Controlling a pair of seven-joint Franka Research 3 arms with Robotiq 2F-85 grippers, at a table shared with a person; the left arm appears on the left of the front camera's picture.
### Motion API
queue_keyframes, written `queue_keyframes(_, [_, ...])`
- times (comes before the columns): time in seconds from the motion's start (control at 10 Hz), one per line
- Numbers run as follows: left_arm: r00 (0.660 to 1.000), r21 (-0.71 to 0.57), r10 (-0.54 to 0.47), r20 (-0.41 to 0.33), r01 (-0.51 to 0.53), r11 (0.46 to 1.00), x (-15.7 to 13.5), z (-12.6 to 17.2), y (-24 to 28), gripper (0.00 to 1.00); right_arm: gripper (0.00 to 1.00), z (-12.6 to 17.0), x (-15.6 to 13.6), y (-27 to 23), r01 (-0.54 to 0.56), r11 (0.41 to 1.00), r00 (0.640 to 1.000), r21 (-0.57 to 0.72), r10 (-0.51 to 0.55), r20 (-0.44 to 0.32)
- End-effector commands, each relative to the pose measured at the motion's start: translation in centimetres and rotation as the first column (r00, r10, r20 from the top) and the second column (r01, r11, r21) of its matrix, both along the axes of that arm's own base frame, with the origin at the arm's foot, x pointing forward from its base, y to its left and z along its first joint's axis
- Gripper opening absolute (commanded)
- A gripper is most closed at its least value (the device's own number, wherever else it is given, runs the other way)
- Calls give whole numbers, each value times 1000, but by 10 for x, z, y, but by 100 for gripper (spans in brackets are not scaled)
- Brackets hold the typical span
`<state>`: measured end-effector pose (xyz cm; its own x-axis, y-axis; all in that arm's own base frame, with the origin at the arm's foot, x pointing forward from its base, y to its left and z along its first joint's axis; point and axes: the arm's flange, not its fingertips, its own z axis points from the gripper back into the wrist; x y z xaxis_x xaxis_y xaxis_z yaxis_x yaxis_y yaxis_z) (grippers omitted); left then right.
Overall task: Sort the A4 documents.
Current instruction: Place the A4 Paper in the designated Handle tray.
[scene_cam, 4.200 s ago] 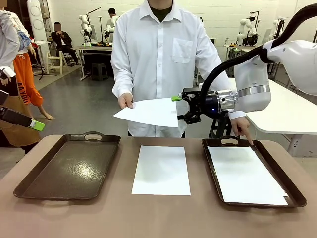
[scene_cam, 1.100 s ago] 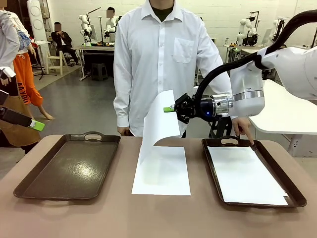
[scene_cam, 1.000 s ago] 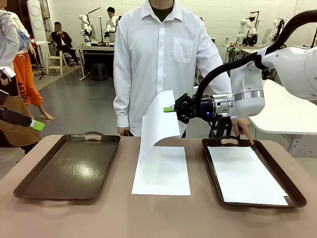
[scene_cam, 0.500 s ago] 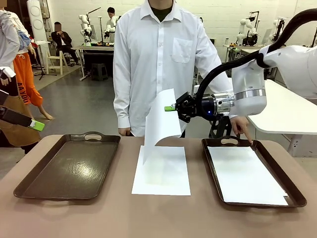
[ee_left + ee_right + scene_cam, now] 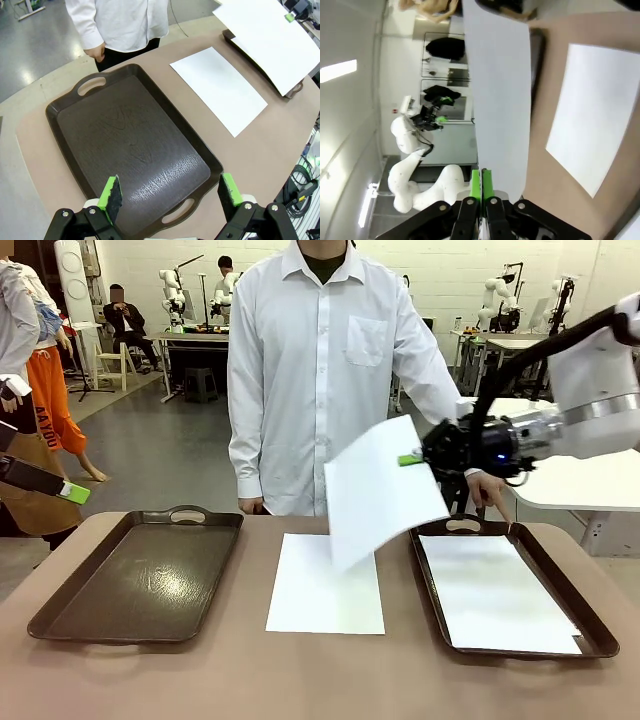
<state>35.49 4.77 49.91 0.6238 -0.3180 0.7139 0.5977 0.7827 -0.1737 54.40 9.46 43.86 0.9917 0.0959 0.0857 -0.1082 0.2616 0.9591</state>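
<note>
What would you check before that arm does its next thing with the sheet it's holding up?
1. Grip: right tool shut on the held sheet: ok.
2. Lift: held sheet apart from the table sheet: ok.
3. Room: right tray holds flat paper, space on top: ok.
4. Clearance: person's hand away from the right tray: not ok, fingers at its far handle.
5. Other arm: left tool open over the empty left tray, out of the way: ok.

Brown rounded tabletop [image 5: 300,680]. Dark brown rectangular handled tray [image 5: 135,575], on the left. Matching dark brown tray [image 5: 596,632], on the right. Person in white buttoned shirt [image 5: 320,370], standing at far edge.
</note>
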Motion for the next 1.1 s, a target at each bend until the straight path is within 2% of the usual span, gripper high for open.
queue_keyframes(0.0, [1000, -13, -20, 10, 20, 1000, 1, -3, 1, 100, 1, -16, 0, -33, 0, 999, 981, -46, -9, -196])
queue_keyframes(0.1, [1000, -13, -20, 10, 20, 1000, 1, -3, 1, 100, 1, -27, -1, -58, 5, 999, 955, -52, -20, -296])
queue_keyframes(0.2, [1000, -13, -20, 10, 20, 1000, 1, -3, 1, 100, 1, -34, -2, -75, 27, 998, 941, -60, -46, -336])
queue_keyframes(0.4, [1000, -13, -20, 10, 20, 1000, 1, -3, 1, 100, 1, -46, -4, -94, 28, 997, 939, -77, -52, -339])
queue_keyframes(0.5, [1000, -13, -20, 10, 20, 1000, 1, -3, 1, 100, 1, -60, -2, -103, 17, 993, 948, -116, -53, -314])
queue_keyframes(0.6, [1000, -13, -20, 10, 20, 1000, 1, -3, 1, 100, 1, -75, 1, -113, -8, 990, 968, -142, -28, -248])
queue_keyframes(0.7, [1000, -13, -20, 10, 20, 1000, 1, -3, 1, 100, 1, -89, 4, -124, 33, 979, 967, -200, -82, -243])
queue_keyframes(1.0, [1000, -13, -20, 10, 20, 1000, 1, -3, 1, 100, 1, -117, 2, -147, 96, 918, 981, -386, -153, -120])
